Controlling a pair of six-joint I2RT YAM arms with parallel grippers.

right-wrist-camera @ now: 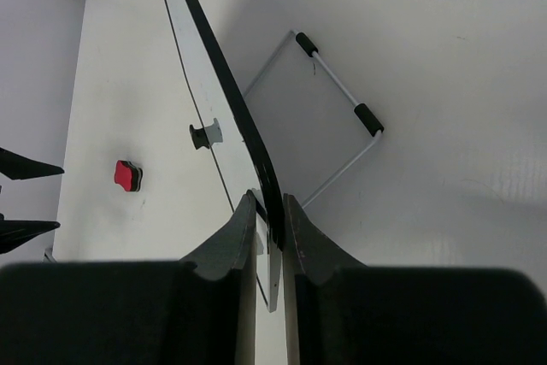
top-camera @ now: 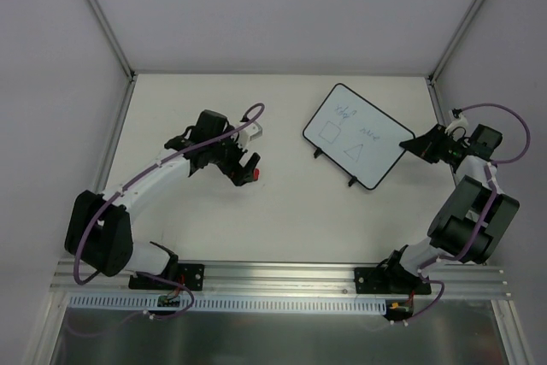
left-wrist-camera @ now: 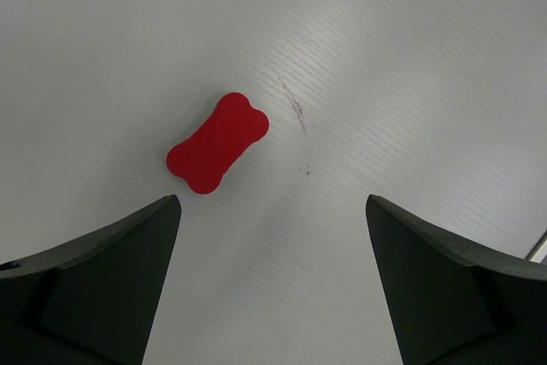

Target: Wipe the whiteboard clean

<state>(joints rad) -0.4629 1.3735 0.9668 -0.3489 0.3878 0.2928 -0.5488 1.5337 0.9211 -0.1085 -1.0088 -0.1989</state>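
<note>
The right pincer (right-wrist-camera: 271,211) grips the rim of the whiteboard (top-camera: 359,136) — board stretching ahead of it — while the left pincer (left-wrist-camera: 273,203), jaws wide apart, hangs above the red eraser (left-wrist-camera: 217,143) lying just ahead.

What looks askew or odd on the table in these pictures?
The whiteboard lies diagonal to the edges of the table, its rim pinched between the fingers of the right gripper. Beside the red eraser, a thin dark streak marks the table, like stray marker ink. Nothing looks spilled or broken.
</note>
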